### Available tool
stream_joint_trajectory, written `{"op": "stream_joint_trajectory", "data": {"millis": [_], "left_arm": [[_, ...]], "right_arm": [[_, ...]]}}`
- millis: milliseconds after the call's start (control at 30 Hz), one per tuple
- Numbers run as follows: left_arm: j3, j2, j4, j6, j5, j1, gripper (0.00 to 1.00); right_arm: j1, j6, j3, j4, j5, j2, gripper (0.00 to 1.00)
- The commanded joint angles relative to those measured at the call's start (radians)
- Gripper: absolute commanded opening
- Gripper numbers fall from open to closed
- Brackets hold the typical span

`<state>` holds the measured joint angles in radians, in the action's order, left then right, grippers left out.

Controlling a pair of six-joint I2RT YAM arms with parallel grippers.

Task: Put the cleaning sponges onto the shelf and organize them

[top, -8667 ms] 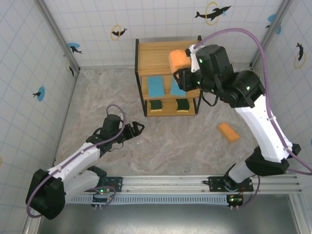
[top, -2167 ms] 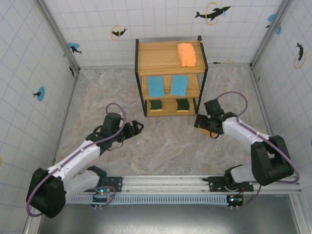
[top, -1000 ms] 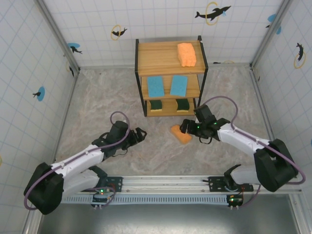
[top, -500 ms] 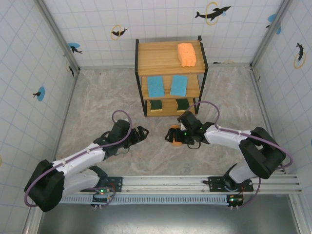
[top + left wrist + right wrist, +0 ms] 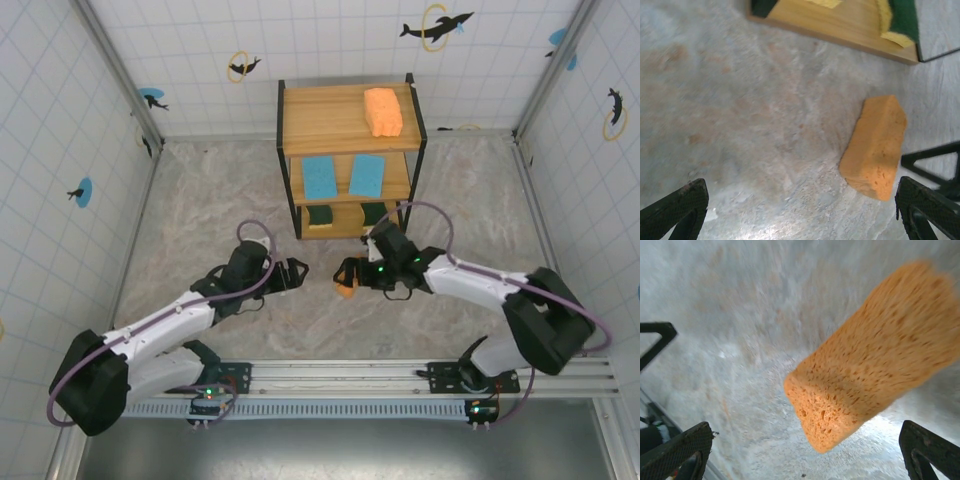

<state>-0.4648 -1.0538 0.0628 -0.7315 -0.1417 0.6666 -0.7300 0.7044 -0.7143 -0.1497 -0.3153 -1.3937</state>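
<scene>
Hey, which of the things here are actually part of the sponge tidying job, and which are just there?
Part of the job:
shelf
top orange sponge, on the top board
two blue sponges, middle board
two green sponges, bottom board
loose orange sponge, on the floor, not yet shelved

Just there:
dolphin stickers on the walls
mounting rail at the near edge
</scene>
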Motion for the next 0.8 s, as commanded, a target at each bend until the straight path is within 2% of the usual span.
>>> {"op": "stream_joint_trajectory", "data": {"millis": [0,233,467,567,767], "left_arm": [[-0.064,-0.026,-0.033,0.171,-0.037,0.026,0.98],[-0.107,-0.131,-0.119,0.239,-0.082,0.079,0.98],[-0.166,-0.263,-0.152,0.272,-0.006,0.203,0.98],[-0.19,-0.301,-0.138,0.28,0.059,0.243,0.98],[-0.173,-0.305,-0.171,0.251,0.125,0.259,0.97]], "right_arm": [[0.08,-0.037,0.042,-0.09,0.002,0.15,0.99],[0.274,-0.085,0.075,-0.228,-0.031,0.357,1.0],[0.408,-0.109,0.091,-0.299,-0.053,0.433,1.0],[0.438,-0.106,0.099,-0.299,-0.074,0.439,1.0],[0.444,-0.105,0.1,-0.3,-0.073,0.442,0.99]]}}
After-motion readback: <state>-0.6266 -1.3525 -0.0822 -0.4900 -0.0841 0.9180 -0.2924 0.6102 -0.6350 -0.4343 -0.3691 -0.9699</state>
